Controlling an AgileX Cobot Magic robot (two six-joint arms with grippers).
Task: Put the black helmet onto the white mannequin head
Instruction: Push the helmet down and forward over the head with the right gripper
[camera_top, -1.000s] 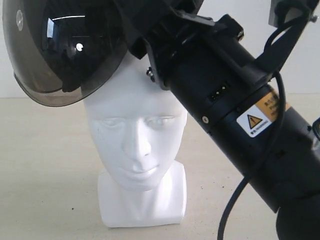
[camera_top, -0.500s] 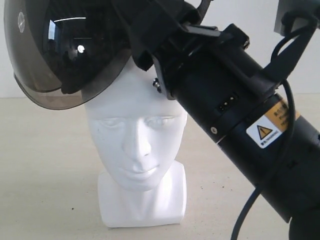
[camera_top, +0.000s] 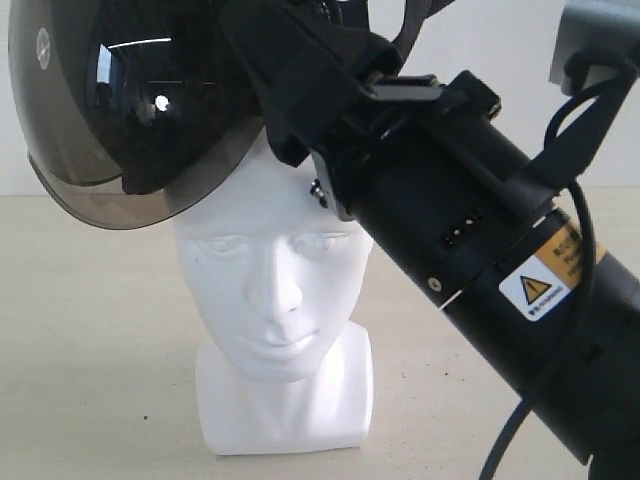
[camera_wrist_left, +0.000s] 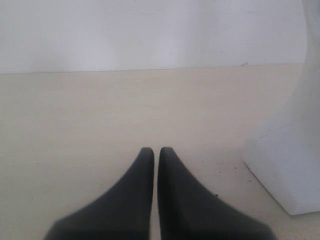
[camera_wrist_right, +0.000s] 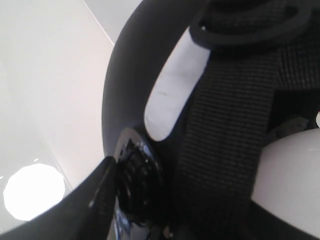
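The black helmet (camera_top: 150, 100), smoky visor facing forward, hangs tilted over the crown of the white mannequin head (camera_top: 275, 270), its visor rim down at the forehead. My right gripper (camera_top: 290, 115) reaches in from the lower right and is shut on the helmet's side rim. In the right wrist view one finger (camera_wrist_right: 97, 200) presses the helmet shell (camera_wrist_right: 130, 85) beside the visor pivot, with a black strap (camera_wrist_right: 225, 125) and the white head (camera_wrist_right: 290, 175) close by. My left gripper (camera_wrist_left: 156, 152) is shut and holds nothing, low over the table near the mannequin's block base (camera_wrist_left: 285, 165).
The beige table (camera_top: 80, 330) spreads around the mannequin's base, with a pale wall behind. My right arm (camera_top: 480, 250), black with a yellow warning label, and its cable fill the right side of the exterior view.
My right arm has come down and a little right, lowering the helmet so its visor rim sits lower over the mannequin's forehead.
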